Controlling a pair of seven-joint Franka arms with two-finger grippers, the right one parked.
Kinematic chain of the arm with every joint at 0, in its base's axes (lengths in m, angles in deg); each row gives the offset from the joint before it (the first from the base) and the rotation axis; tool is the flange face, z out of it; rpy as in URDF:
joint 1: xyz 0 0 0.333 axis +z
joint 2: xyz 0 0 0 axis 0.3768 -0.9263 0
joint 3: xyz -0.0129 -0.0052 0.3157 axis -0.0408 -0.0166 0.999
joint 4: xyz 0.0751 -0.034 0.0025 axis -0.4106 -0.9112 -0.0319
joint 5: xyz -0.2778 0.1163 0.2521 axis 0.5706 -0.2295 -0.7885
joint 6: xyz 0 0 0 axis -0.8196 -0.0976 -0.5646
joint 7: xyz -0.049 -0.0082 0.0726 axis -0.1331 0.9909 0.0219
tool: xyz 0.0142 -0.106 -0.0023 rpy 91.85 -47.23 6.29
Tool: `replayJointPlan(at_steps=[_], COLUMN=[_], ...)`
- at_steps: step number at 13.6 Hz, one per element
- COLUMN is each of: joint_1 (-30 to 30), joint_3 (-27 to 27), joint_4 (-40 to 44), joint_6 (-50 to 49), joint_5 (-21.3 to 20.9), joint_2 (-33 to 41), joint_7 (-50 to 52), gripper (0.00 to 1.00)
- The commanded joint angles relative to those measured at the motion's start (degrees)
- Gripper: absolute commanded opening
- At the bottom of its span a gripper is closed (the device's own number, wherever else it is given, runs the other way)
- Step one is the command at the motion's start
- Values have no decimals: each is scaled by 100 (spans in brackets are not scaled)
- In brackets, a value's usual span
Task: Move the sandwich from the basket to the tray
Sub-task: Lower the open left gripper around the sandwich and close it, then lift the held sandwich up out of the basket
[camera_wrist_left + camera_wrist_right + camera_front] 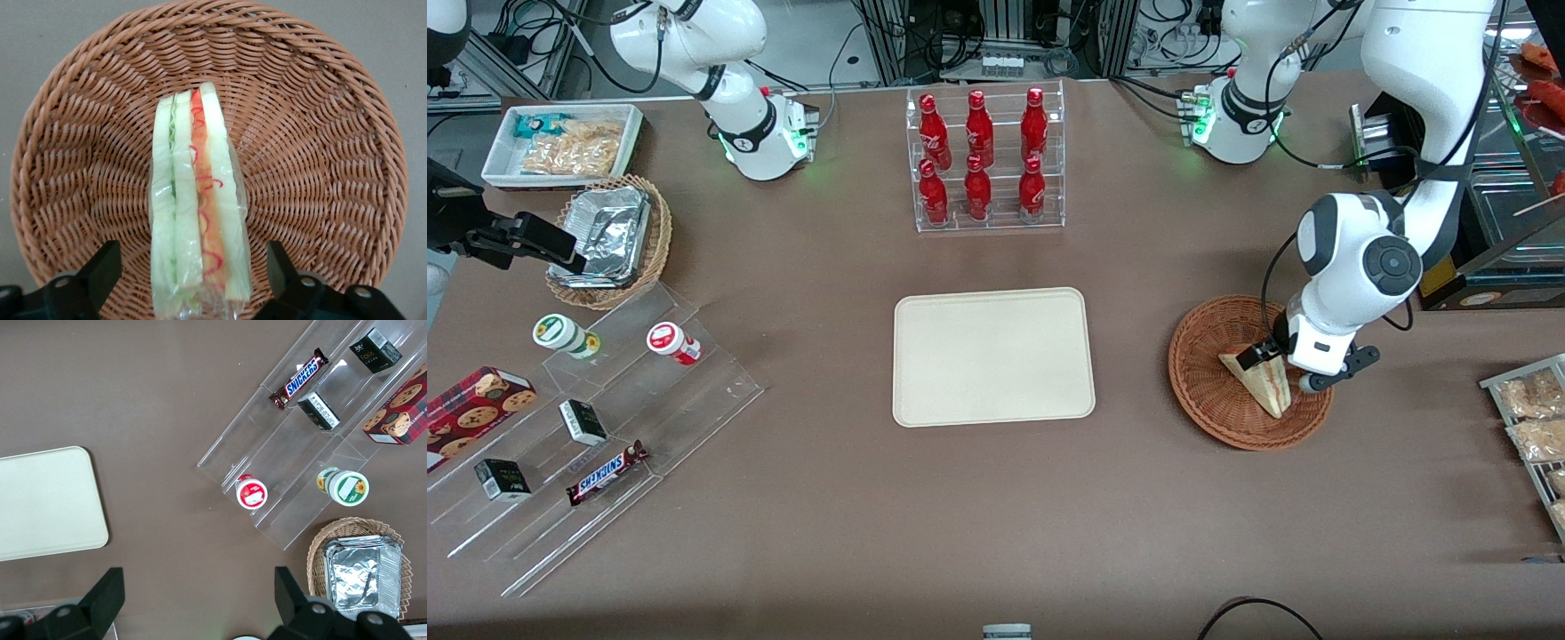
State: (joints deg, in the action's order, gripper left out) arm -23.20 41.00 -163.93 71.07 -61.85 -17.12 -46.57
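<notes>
sandwich in the wicker basket, gripper straddling it

brown cloth covered the whole table point(996, 516), with cables and equipment racks along the top edge of the front frame. at the right of that frame, about mid-height, the reddish-brown basket point(1209, 391) sat on the cloth, well apart from the cream tray point(993, 356) lying at the centre. the sandwich point(1263, 380) lay inside the basket, wrapped in clear film, its pale bread and red-orange and green layers facing up in the wrist view point(198, 207).

the working arm's gripper point(1272, 356) hung low over the basket, directly above the sandwich. seen from the wrist, its two black fingers point(100, 270) stood wide apart, one on each side of the wedge, with basket weave showing between each finger and the film. the jaws were open and gripped nothing.

at the top centre of the front frame stood a clear rack of red bottles point(983, 160). at the left, a clear stepped stand point(596, 444) carried a snickers bar point(607, 473), small boxes and two round tubs. a lighter wicker basket with a foil container point(609, 236) sat above it, near a white bin of snack packets point(565, 142).
</notes>
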Motion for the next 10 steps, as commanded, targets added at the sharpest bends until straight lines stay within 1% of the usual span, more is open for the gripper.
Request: replayJointPlan(at_steps=[1,3,5,9,10], joint_1=[1,-8,-8,-60,-78], joint_3=[-3,-3,-3,-29,-134], joint_4=[84,225,443,1681,2032], joint_6=[71,-16,-462,-2595,-2966], joint_5=[72,72,72,29,28], joint_2=[-69,-35,123,439,466], joint_7=[81,90,72,-15,2], gripper=[4,3,2,3,3])
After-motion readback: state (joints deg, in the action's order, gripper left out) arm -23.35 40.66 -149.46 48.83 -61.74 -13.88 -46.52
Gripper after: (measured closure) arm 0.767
